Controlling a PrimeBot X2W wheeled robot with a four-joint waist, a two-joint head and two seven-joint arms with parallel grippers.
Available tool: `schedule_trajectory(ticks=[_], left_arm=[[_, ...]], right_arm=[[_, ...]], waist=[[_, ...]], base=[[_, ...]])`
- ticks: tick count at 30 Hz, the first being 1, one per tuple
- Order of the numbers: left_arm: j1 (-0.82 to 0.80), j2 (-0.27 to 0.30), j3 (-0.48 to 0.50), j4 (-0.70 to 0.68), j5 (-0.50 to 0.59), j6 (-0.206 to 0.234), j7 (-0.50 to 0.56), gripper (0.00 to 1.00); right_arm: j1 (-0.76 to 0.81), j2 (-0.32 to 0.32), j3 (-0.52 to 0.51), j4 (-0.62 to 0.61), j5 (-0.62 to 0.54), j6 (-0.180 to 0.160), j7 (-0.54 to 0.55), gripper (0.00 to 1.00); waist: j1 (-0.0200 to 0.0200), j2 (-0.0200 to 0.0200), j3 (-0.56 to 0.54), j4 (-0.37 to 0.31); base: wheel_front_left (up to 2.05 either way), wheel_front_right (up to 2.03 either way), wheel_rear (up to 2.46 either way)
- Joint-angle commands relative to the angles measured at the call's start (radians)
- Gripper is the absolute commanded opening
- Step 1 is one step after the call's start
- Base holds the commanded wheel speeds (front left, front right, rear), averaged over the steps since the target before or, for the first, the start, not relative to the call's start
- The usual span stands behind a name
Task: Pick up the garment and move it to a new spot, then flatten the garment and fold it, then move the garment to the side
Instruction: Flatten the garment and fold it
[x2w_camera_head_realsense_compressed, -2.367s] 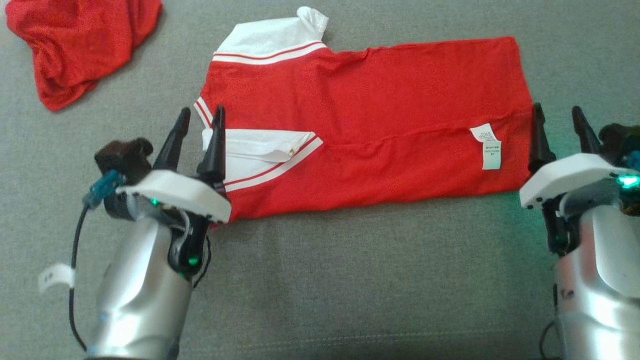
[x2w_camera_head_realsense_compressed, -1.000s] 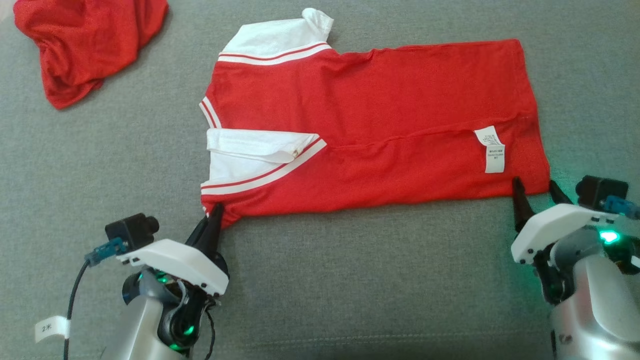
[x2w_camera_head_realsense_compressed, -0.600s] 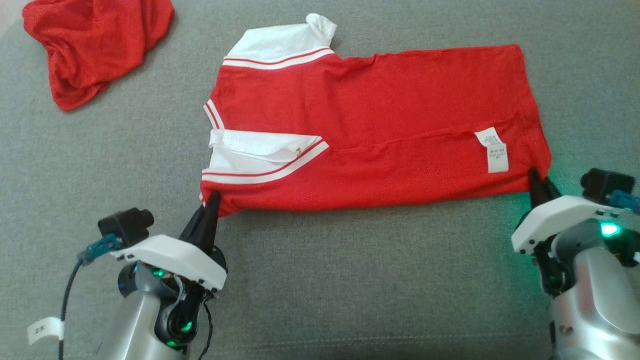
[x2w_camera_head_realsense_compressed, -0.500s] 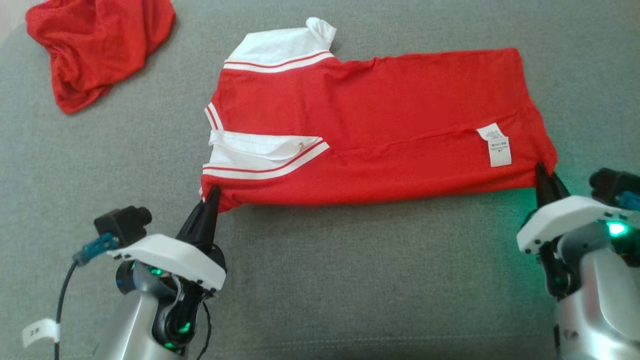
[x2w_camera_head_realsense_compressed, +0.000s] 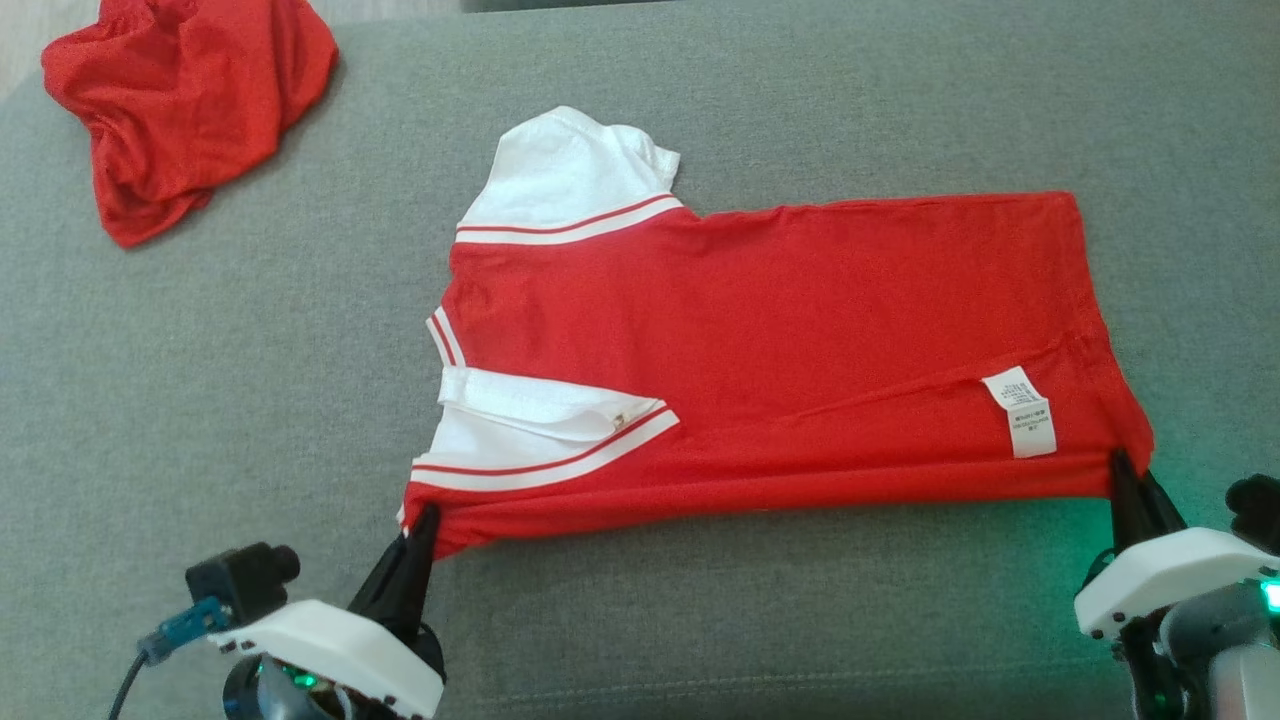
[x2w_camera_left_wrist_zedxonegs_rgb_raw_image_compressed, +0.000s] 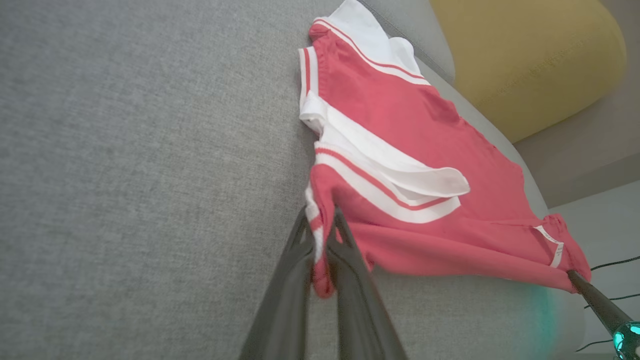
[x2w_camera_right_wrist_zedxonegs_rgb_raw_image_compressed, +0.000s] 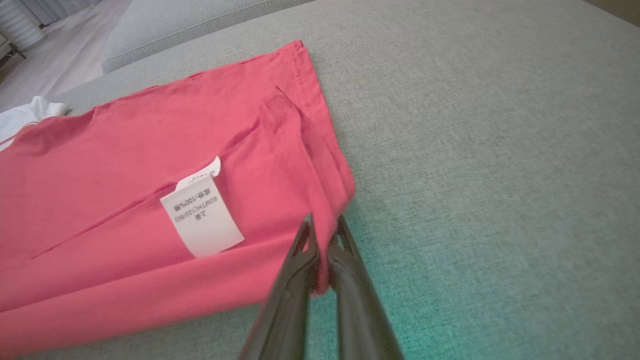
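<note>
Grey sofa (x2w_camera_head_realsense_compressed: 250, 400) underneath everything, woven cover, a seam along the near edge. On it, about the middle of the head view, a red shirt (x2w_camera_head_realsense_compressed: 780, 320) laid out sideways and folded lengthwise: white sleeves with red stripes toward the left, hem toward the right, near edge raised slightly off the cover and stretched taut between its two corners. Past the shirt's far side in the left wrist view, a yellow cushion (x2w_camera_left_wrist_zedxonegs_rgb_raw_image_compressed: 525, 55). At the far left of the sofa, well apart from the shirt, a crumpled red cloth (x2w_camera_head_realsense_compressed: 190, 100). At the shirt's near left corner, left fingers (x2w_camera_head_realsense_compressed: 420, 535) pinched together on the fabric just below the striped sleeve band, a fold of red and white squeezed between them in the left wrist view. At the near right corner, right fingers (x2w_camera_head_realsense_compressed: 1128, 485) clamped likewise on the hem, red fabric caught between the tips, green light on the cover beside them. Just inside that corner, a small white label (x2w_camera_head_realsense_compressed: 1020, 412) with printed text, flat on the red, near the right fingers but apart from them
</note>
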Motion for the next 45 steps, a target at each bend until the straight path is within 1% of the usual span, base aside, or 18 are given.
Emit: schedule_trajectory(ticks=[1, 2, 3, 4, 5, 9, 12, 15, 19, 24, 27, 32, 33, 39, 40, 45], left_arm=[[-0.033, 0.004, 0.044, -0.025, -0.005, 0.01, -0.009, 0.0], [-0.034, 0.001, 0.041, -0.014, -0.003, 0.012, -0.013, 0.21], [-0.036, -0.002, 0.038, -0.001, -0.001, 0.013, -0.015, 0.47], [-0.039, -0.004, 0.035, 0.011, 0.002, 0.013, -0.02, 0.92], [-0.042, -0.006, 0.033, 0.023, 0.005, 0.013, -0.025, 1.0], [-0.054, -0.001, 0.034, 0.053, 0.013, 0.01, -0.043, 1.0], [-0.081, 0.02, 0.044, 0.05, 0.032, 0.01, -0.06, 1.0], [-0.14, 0.052, 0.05, 0.028, 0.055, 0.008, -0.055, 1.0], [-0.279, 0.117, 0.047, -0.008, 0.097, -0.004, -0.006, 1.0], [-0.52, 0.2, 0.028, -0.007, 0.138, -0.034, 0.115, 1.0], [-0.665, 0.235, 0.009, 0.04, 0.146, -0.054, 0.198, 1.0], [-0.837, 0.257, -0.032, 0.167, 0.135, -0.078, 0.313, 1.0], [-0.837, 0.257, -0.032, 0.167, 0.135, -0.078, 0.313, 1.0], [-0.918, 0.279, -0.08, 0.306, 0.122, -0.096, 0.362, 1.0], [-0.932, 0.285, -0.085, 0.348, 0.117, -0.098, 0.368, 1.0], [-0.968, 0.298, -0.08, 0.443, 0.115, -0.098, 0.36, 1.0]], right_arm=[[-0.013, -0.01, 0.011, -0.037, 0.012, 0.007, -0.008, 0.24], [-0.013, -0.01, 0.012, -0.031, 0.013, 0.007, -0.011, 0.56], [-0.014, -0.01, 0.013, -0.024, 0.013, 0.007, -0.015, 0.89], [-0.015, -0.01, 0.015, -0.016, 0.014, 0.007, -0.02, 1.0], [-0.016, -0.01, 0.015, -0.008, 0.013, 0.007, -0.025, 1.0], [-0.018, -0.01, 0.009, 0.016, 0.011, 0.007, -0.046, 1.0], [-0.021, -0.01, 0.002, 0.013, 0.008, 0.007, -0.059, 1.0], [-0.03, -0.01, 0.001, -0.025, -0.001, 0.007, -0.065, 1.0], [-0.054, -0.01, 0.018, -0.102, -0.015, 0.007, -0.056, 1.0], [-0.108, -0.01, 0.072, -0.184, -0.042, 0.007, -0.019, 1.0], [-0.155, -0.01, 0.116, -0.205, -0.057, 0.007, -0.002, 1.0], [-0.226, -0.01, 0.191, -0.202, -0.067, 0.007, 0.009, 1.0], [-0.226, -0.01, 0.191, -0.202, -0.067, 0.007, 0.009, 1.0], [-0.282, -0.016, 0.243, -0.167, -0.064, 0.007, -0.004, 1.0], [-0.296, -0.019, 0.254, -0.155, -0.061, 0.007, -0.011, 1.0], [-0.327, -0.02, 0.281, -0.134, -0.053, 0.007, -0.028, 1.0]], waist=[[0.0001, -0.0001, -0.002, -0.001], [0.0001, -0.0001, -0.003, -0.002], [0.0001, -0.0001, -0.004, -0.002], [0.0001, -0.0001, -0.004, -0.003], [0.0001, -0.0001, -0.004, -0.004], [0.0001, -0.0001, -0.004, -0.006], [0.0001, -0.0001, -0.002, -0.008], [0.0001, -0.0001, 0.002, -0.011], [0.0001, -0.0001, 0.018, -0.024], [0.0001, -0.0001, 0.064, -0.058], [0.0001, -0.0001, 0.1, -0.088], [0.0001, -0.0001, 0.153, -0.138], [0.0001, -0.0001, 0.153, -0.138], [0.0001, -0.0001, 0.194, -0.186], [0.0001, -0.0001, 0.205, -0.199], [0.0001, -0.0001, 0.231, -0.233]], base=[[0.0, 0.0, 0.0], [0.0, 0.0, 0.0], [0.0, 0.0, 0.0], [0.0, 0.0, 0.0], [0.0, 0.0, 0.0], [0.0, 0.0, 0.0], [0.0, 0.0, 0.0], [0.0, 0.0, 0.0], [0.0, 0.0, 0.0], [0.0, 0.0, 0.0], [0.0, 0.0, 0.0], [0.0, 0.0, 0.0], [0.0, 0.0, 0.0], [0.0, 0.0, 0.0], [0.0, 0.0, 0.0], [0.0, 0.0, 0.0]])
